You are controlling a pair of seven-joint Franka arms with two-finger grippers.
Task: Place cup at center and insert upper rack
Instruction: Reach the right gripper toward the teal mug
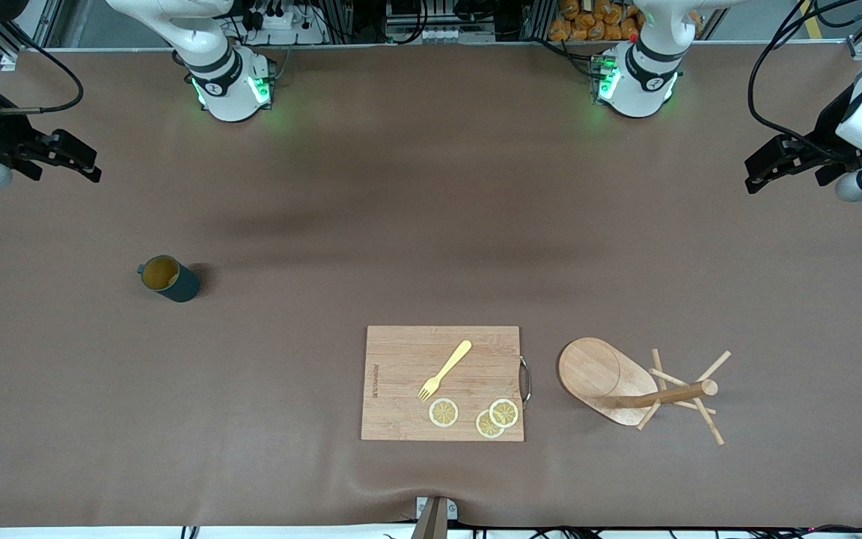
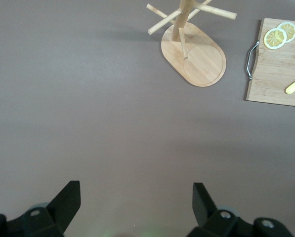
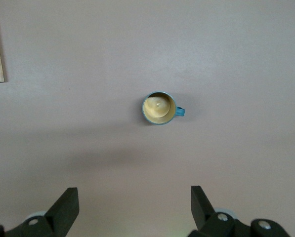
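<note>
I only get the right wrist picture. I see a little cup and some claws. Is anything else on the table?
Observer: Yes. A wooden cutting board lies nearer the front camera than the cup, with a yellow fork on it.
Operator: Any food?
Observer: Three lemon slices lie on the board too.
Operator: Where's the rack thing?
Observer: The upper rack stands beside the board, toward the left arm's end of the table, upright on its oval base.
Operator: What's the other claw doing?
Observer: The left gripper is open over bare table, holding nothing; the right gripper is open too.
</note>
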